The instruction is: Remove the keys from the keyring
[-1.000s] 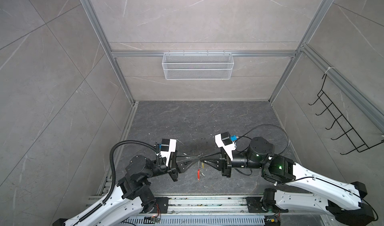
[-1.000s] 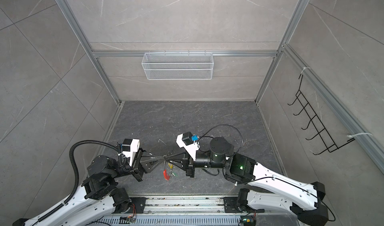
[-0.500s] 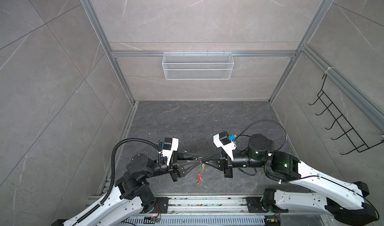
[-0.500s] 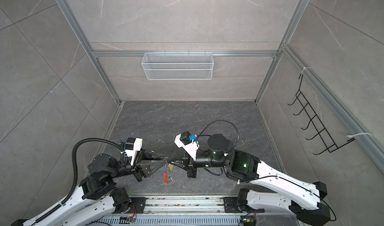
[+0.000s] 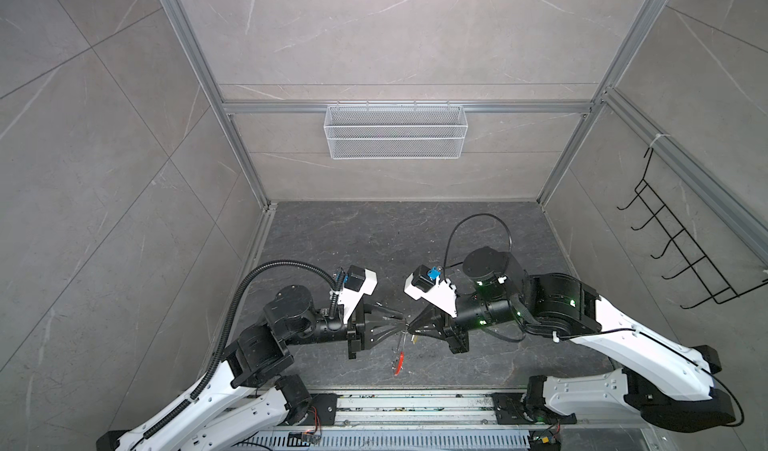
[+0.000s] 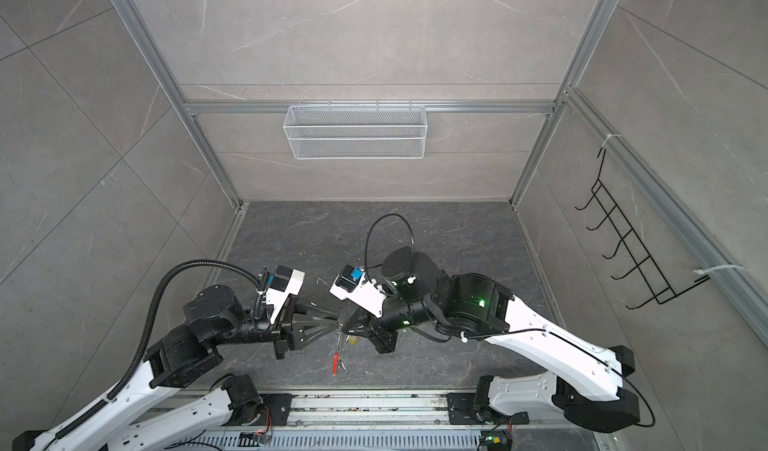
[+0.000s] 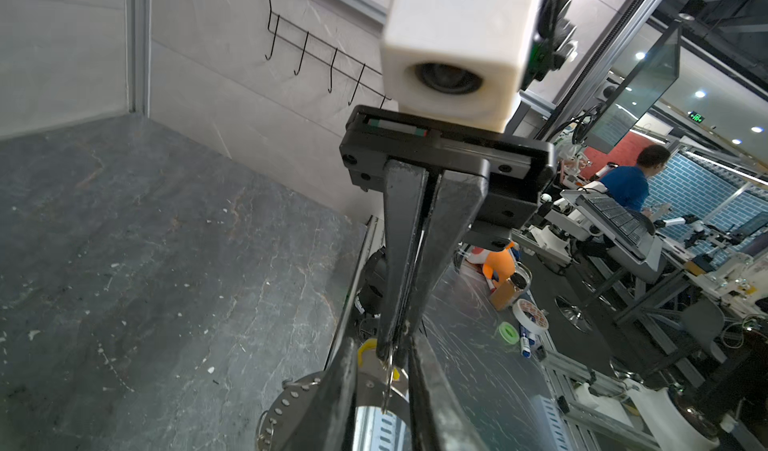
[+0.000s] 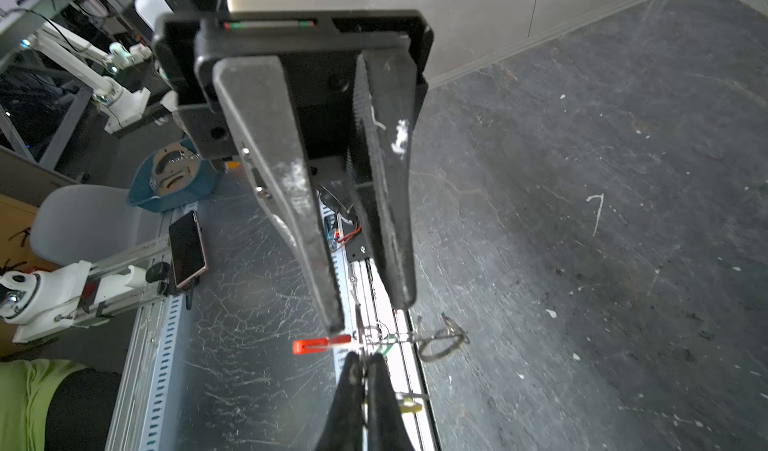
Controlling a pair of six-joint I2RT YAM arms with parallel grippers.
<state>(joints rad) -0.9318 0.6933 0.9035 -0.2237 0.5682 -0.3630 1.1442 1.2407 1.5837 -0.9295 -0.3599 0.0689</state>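
Note:
My right gripper (image 5: 410, 328) (image 8: 364, 358) is shut on the keyring, held above the dark floor near the front. The keyring (image 8: 399, 336) hangs edge-on just past its tips. Its red sleeve (image 5: 398, 363) (image 8: 320, 344) points down, and in both top views it is the lowest part (image 6: 335, 363). The green-tagged key (image 8: 386, 348) sits on the hoop beside the tips. My left gripper (image 5: 403, 321) (image 8: 368, 314) faces the right one tip to tip. It is open, and its fingers (image 7: 336, 395) straddle the right gripper (image 7: 392, 355) without holding anything.
A white wire basket (image 5: 395, 137) hangs on the back wall. A black hook rack (image 5: 681, 245) is on the right wall. The metal base rail (image 5: 415, 403) runs along the front edge under both arms.
My left gripper was shut at the ring a second ago and has let go, its jaws now apart. The right gripper stays shut, with the keyring still hanging at its tips.

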